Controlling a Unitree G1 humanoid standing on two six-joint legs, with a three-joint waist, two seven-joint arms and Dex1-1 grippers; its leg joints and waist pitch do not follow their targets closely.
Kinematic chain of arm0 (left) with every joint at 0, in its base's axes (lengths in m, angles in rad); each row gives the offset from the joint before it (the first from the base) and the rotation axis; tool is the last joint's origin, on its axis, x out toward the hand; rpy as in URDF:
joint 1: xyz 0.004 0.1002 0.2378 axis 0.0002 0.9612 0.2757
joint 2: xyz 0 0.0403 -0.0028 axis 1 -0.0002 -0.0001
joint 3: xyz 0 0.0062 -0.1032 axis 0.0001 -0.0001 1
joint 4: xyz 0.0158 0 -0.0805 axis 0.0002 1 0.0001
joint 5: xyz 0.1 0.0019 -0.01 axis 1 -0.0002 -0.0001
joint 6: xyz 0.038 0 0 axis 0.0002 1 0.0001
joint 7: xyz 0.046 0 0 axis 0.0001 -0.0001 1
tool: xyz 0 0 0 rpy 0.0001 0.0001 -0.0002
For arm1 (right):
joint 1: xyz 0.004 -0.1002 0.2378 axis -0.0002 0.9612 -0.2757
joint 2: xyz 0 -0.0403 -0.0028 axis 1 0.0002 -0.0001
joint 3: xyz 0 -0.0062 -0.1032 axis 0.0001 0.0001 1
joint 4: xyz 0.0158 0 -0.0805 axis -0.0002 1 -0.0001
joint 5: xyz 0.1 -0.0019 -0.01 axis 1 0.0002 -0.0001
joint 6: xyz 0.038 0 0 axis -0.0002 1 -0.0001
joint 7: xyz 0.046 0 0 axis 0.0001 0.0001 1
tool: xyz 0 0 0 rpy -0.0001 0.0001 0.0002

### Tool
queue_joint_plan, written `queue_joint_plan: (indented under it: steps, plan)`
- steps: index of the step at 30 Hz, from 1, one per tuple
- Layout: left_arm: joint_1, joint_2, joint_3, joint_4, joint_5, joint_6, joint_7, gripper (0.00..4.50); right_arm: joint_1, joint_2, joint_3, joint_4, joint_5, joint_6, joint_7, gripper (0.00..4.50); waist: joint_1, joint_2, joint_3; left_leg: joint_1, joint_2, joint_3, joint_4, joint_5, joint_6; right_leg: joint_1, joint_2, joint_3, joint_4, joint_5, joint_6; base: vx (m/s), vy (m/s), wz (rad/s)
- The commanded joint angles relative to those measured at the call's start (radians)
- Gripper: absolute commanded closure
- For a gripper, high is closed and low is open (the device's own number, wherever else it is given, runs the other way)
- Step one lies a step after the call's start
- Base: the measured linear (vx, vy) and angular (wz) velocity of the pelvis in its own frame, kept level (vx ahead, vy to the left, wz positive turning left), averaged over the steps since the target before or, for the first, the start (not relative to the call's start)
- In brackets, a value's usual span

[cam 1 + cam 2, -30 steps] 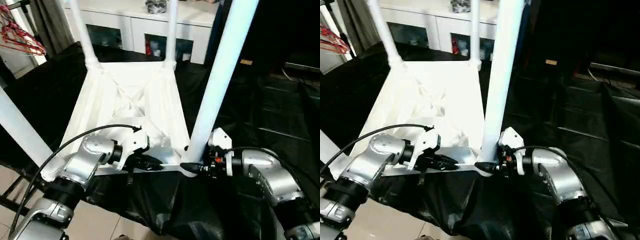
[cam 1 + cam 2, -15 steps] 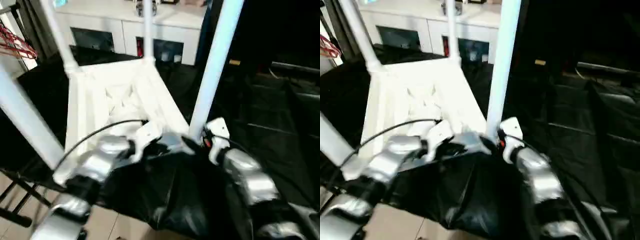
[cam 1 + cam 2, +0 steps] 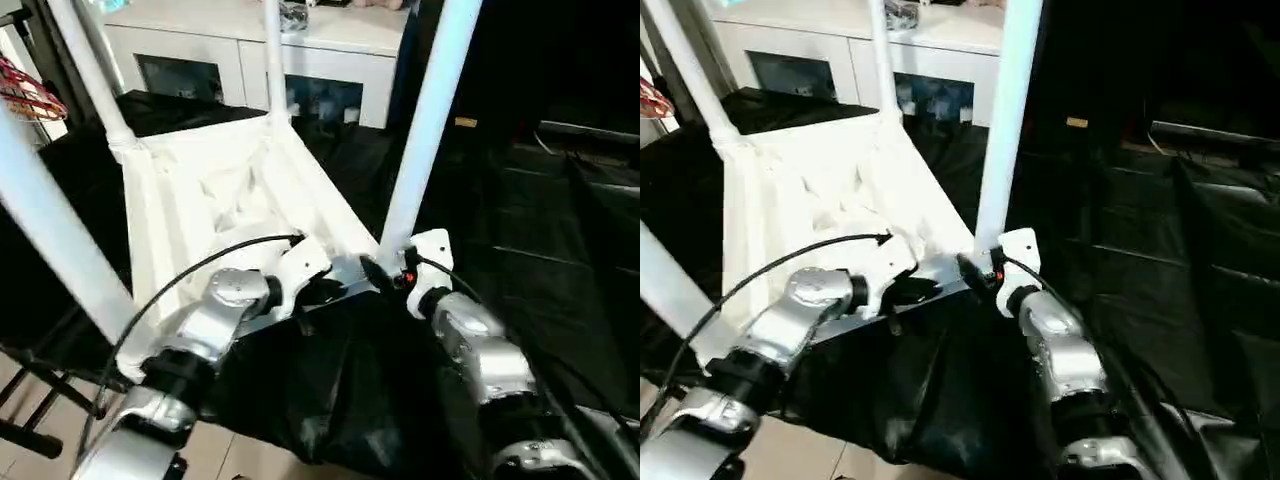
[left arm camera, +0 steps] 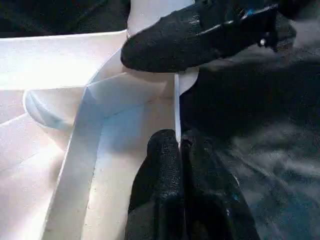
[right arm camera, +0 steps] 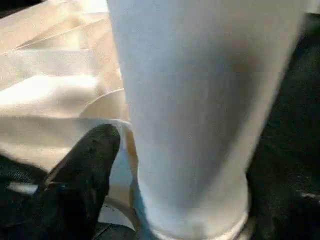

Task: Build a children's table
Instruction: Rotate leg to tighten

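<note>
The children's table (image 3: 220,190) lies upside down on black sheeting, its white legs pointing up. My left gripper (image 4: 178,137) is shut on the thin near rim of the top, close to the near right corner. My right gripper (image 3: 375,272) is at the foot of the near right leg (image 3: 425,130), just above its socket. The leg stands between the open jaws, and one finger (image 5: 85,165) sits a little off it beside the socket. Two far legs (image 3: 95,75) (image 3: 272,60) and the near left leg (image 3: 50,230) stand in their corners.
A white cabinet with glass doors (image 3: 330,60) stands behind the table. Red hangers (image 3: 30,95) hang at the far left. Black sheeting (image 3: 560,230) covers the surface to the right. Tiled floor (image 3: 40,400) shows at the near left, beyond the surface's edge.
The view has shifted. The table has turned, and its near right corner now lies further from me, with both grippers carried along. The right finger now stands off the leg.
</note>
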Motion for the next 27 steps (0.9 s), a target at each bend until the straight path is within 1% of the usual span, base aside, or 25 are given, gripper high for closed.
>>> queue_joint_plan:
  steps: [1,2,4,5,6,7,8,9,10,12,13,14,16,17,18,19,21,23,24,25,27]
  plan:
    - [0.002,-0.016,-0.028,-0.052,-0.06,-0.058,-0.076,4.5,0.006,-0.01,0.075,-0.043,0.031,0.012,0.127,0.7,0.003,-0.006,-0.058,0.01,0.051,-0.022,-0.075,-0.259,0.046,0.04,-0.058,0.044,-0.068,-0.288,-0.209,0.0,0.0,0.0]
    - [0.004,0.001,-0.027,-0.054,-0.062,-0.062,-0.1,4.5,0.01,-0.043,0.082,-0.059,0.038,0.016,0.179,0.7,0.006,-0.008,-0.061,0.011,0.051,-0.022,-0.073,-0.245,0.05,0.044,-0.056,0.043,-0.065,-0.264,-0.214,0.0,0.0,0.0]
    - [0.004,0.022,-0.026,-0.053,-0.063,-0.071,-0.131,4.5,0.013,-0.086,0.09,-0.076,0.045,0.022,0.245,0.7,0.008,-0.006,-0.061,0.013,0.051,-0.02,-0.071,-0.235,0.059,0.041,-0.055,0.044,-0.062,-0.236,-0.224,0.0,0.0,0.0]
    - [0.005,0.038,-0.025,-0.053,-0.064,-0.077,-0.152,4.5,0.018,-0.118,0.096,-0.088,0.045,0.029,0.296,0.7,0.009,-0.004,-0.063,0.01,0.052,-0.021,-0.069,-0.203,0.069,0.046,-0.055,0.043,-0.054,-0.186,-0.24,0.0,0.0,0.0]
    - [0.005,0.043,-0.023,-0.052,-0.065,-0.077,-0.16,4.5,0.02,-0.131,0.099,-0.092,0.044,0.03,0.316,0.7,0.01,-0.002,-0.064,0.01,0.052,-0.02,-0.067,-0.192,0.073,0.047,-0.054,0.043,-0.052,-0.166,-0.245,0.0,0.0,0.0]
    - [0.006,0.05,-0.023,-0.054,-0.07,-0.076,-0.175,4.5,0.021,-0.143,0.102,-0.094,0.044,0.034,0.335,0.7,0.011,-0.004,-0.066,0.01,0.052,-0.02,-0.066,-0.172,0.083,0.048,-0.054,0.042,-0.047,-0.13,-0.258,0.0,0.0,0.0]
    - [0.008,0.054,-0.024,-0.056,-0.072,-0.076,-0.184,4.5,0.022,-0.151,0.103,-0.096,0.045,0.037,0.347,0.86,0.011,-0.004,-0.066,0.009,0.052,-0.019,-0.065,-0.164,0.087,0.048,-0.054,0.042,-0.045,-0.117,-0.264,0.0,0.0,0.0]
    - [0.01,0.068,-0.028,-0.061,-0.076,-0.075,-0.209,4.5,0.026,-0.175,0.108,-0.104,0.049,0.045,0.386,0.86,0.013,-0.005,-0.066,0.01,0.052,-0.018,-0.064,-0.16,0.091,0.048,-0.055,0.042,-0.045,-0.113,-0.272,0.0,0.0,0.0]
    - [0.012,0.077,-0.031,-0.065,-0.08,-0.071,-0.227,4.5,0.028,-0.192,0.113,-0.111,0.053,0.055,0.413,1.02,0.017,-0.004,-0.065,0.01,0.053,-0.017,-0.063,-0.165,0.091,0.05,-0.055,0.041,-0.046,-0.125,-0.275,0.0,0.0,0.0]
    - [0.013,0.094,-0.033,-0.07,-0.086,-0.064,-0.26,4.5,0.032,-0.225,0.128,-0.123,0.057,0.058,0.461,1.13,0.023,-0.003,-0.063,0.012,0.056,-0.016,-0.065,-0.179,0.086,0.049,-0.055,0.041,-0.048,-0.156,-0.27,0.0,0.0,0.0]
    - [0.013,0.101,-0.035,-0.07,-0.088,-0.064,-0.276,4.5,0.033,-0.238,0.133,-0.127,0.061,0.064,0.481,1.23,0.026,-0.004,-0.062,0.013,0.056,-0.015,-0.065,-0.191,0.08,0.047,-0.055,0.041,-0.05,-0.18,-0.266,0.0,0.0,0.0]
    - [0.013,0.106,-0.036,-0.069,-0.091,-0.065,-0.288,4.5,0.033,-0.247,0.136,-0.129,0.064,0.069,0.496,1.43,0.028,-0.004,-0.062,0.013,0.056,-0.015,-0.066,-0.197,0.076,0.046,-0.055,0.041,-0.051,-0.191,-0.263,0.0,0.0,0.0]
    - [0.011,0.11,-0.036,-0.067,-0.095,-0.061,-0.3,4.5,0.033,-0.255,0.139,-0.13,0.067,0.069,0.51,1.5,0.03,-0.007,-0.06,0.013,0.057,-0.016,-0.068,-0.218,0.063,0.045,-0.057,0.041,-0.054,-0.223,-0.256,0.0,0.0,0.0]
    - [0.011,0.114,-0.037,-0.069,-0.1,-0.055,-0.311,4.5,0.034,-0.26,0.143,-0.132,0.07,0.074,0.524,1.57,0.03,-0.007,-0.06,0.015,0.057,-0.017,-0.069,-0.233,0.051,0.043,-0.057,0.042,-0.056,-0.245,-0.249,0.0,0.0,0.0]
    - [0.011,0.114,-0.037,-0.069,-0.1,-0.055,-0.311,4.5,0.034,-0.26,0.143,-0.132,0.07,0.074,0.524,1.68,0.03,-0.006,-0.06,0.015,0.057,-0.018,-0.069,-0.234,0.049,0.044,-0.057,0.042,-0.056,-0.247,-0.248,0.0,0.0,0.0]
    - [0.009,0.118,-0.037,-0.069,-0.105,-0.053,-0.322,4.5,0.034,-0.267,0.15,-0.136,0.07,0.075,0.542,1.76,0.03,-0.004,-0.06,0.014,0.057,-0.019,-0.07,-0.232,0.045,0.044,-0.057,0.043,-0.055,-0.244,-0.246,0.0,0.0,0.0]
    - [0.008,0.126,-0.039,-0.072,-0.112,-0.045,-0.342,4.5,0.034,-0.275,0.162,-0.14,0.071,0.082,0.566,1.78,0.031,-0.008,-0.062,0.014,0.056,-0.018,-0.069,-0.222,0.047,0.045,-0.057,0.042,-0.053,-0.226,-0.247,0.0,0.0,0.0]
    - [0.008,0.13,-0.038,-0.072,-0.114,-0.044,-0.347,4.5,0.035,-0.27,0.168,-0.141,0.072,0.081,0.57,1.82,0.034,-0.006,-0.063,0.012,0.056,-0.017,-0.067,-0.196,0.057,0.046,-0.057,0.042,-0.048,-0.193,-0.255,0.0,0.0,0.0]
    - [0.009,0.13,-0.037,-0.072,-0.114,-0.044,-0.347,4.5,0.036,-0.268,0.169,-0.141,0.072,0.081,0.569,1.83,0.033,-0.006,-0.063,0.011,0.056,-0.017,-0.066,-0.192,0.059,0.046,-0.056,0.042,-0.048,-0.187,-0.257,0.0,0.0,0.0]
    - [0.01,0.128,-0.033,-0.071,-0.111,-0.045,-0.335,4.5,0.038,-0.26,0.169,-0.138,0.069,0.078,0.559,1.83,0.032,-0.005,-0.063,0.011,0.055,-0.017,-0.066,-0.191,0.06,0.046,-0.057,0.042,-0.048,-0.184,-0.26,0.0,0.0,0.0]
    - [0.01,0.12,-0.027,-0.066,-0.103,-0.048,-0.308,4.5,0.043,-0.245,0.165,-0.135,0.068,0.075,0.538,1.83,0.032,-0.006,-0.062,0.012,0.055,-0.017,-0.066,-0.199,0.058,0.046,-0.058,0.041,-0.05,-0.199,-0.258,0.0,0.0,0.0]
